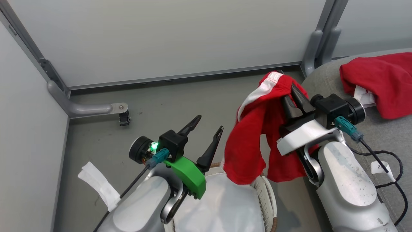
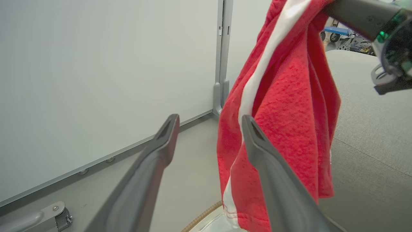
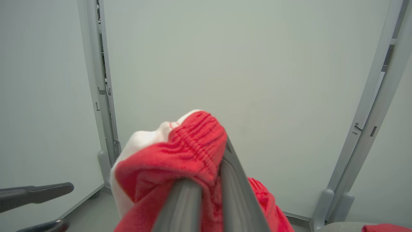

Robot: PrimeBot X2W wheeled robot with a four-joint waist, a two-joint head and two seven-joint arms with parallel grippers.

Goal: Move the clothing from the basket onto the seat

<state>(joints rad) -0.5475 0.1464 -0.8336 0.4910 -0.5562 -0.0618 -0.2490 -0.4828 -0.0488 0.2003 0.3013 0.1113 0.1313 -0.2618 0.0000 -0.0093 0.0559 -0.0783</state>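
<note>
**Holding a red garment up over the basket**

Pinching the bunched waistband of a red garment (image 1: 251, 141) between fingers that are pressing tightly together, the right gripper (image 1: 291, 93) is holding the piece up above the far right edge of the basket (image 1: 268, 193). In the head view the fabric is hanging in two long folds. Its lowest hem is dangling right at the basket's rim, and I cannot tell whether the two are touching. The left gripper (image 1: 209, 123) is hovering over the basket's far left side, its two fingers spreading wide with nothing between them.

The left wrist view is showing what the head view is not. A white stripe is running down the whole length of the red garment (image 2: 289, 106), which is hanging just beyond the spread left gripper (image 2: 209, 120). A sliver of the basket (image 2: 202, 217), its brown woven band, is peeking in below, and the seat (image 2: 370, 129) is rising behind the cloth. The right wrist view is giving the close look at the grip, where the right gripper (image 3: 212, 174) is squeezing the ribbed band and white lining of the red garment (image 3: 173, 151).

A thin white liner sheet (image 1: 222, 203) is covering the inside of the basket. To the right of the basket, the grey seat (image 1: 396, 132) is carrying a second red garment (image 1: 383, 80), lying crumpled and well apart from the basket.
</note>
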